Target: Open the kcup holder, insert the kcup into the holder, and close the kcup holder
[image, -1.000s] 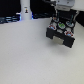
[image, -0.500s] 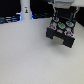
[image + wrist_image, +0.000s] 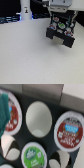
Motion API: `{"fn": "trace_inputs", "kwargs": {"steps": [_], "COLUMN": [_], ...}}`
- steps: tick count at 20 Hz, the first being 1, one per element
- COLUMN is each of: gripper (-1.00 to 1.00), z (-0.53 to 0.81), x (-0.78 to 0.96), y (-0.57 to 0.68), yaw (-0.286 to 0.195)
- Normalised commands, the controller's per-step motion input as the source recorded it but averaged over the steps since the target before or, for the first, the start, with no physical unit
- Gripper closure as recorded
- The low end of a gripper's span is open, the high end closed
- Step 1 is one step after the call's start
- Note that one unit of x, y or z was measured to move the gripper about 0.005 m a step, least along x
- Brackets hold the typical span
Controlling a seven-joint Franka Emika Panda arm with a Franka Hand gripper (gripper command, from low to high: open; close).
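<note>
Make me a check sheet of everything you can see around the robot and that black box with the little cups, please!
Surface: pale table, bare across the part in view.
Job's things: black kcup holder at the exterior view's upper right, tray out with round slots showing. A green kcup sits in a slot; the slot next to it is empty.
Clutter: pods with white-and-reddish tops sit in other slots. A small white upright object stands at the table's far edge.
Grippers: the arm hangs over the holder; fingers too blurred to tell open or shut.
Cables: nothing seen.
Surroundings: dark background with blue shapes behind the table, too blurred to name.
</note>
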Motion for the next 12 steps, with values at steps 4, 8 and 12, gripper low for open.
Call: {"fn": "trace_inputs", "kwargs": {"steps": [4,8,12], "gripper": [-1.0,-1.0,-1.0], "z": [0.01,-0.07,-0.18], "x": [0.83,0.68,0.31], "y": [-0.22,-0.07,0.16], "yaw": [-0.005,-0.002,0.066]}}
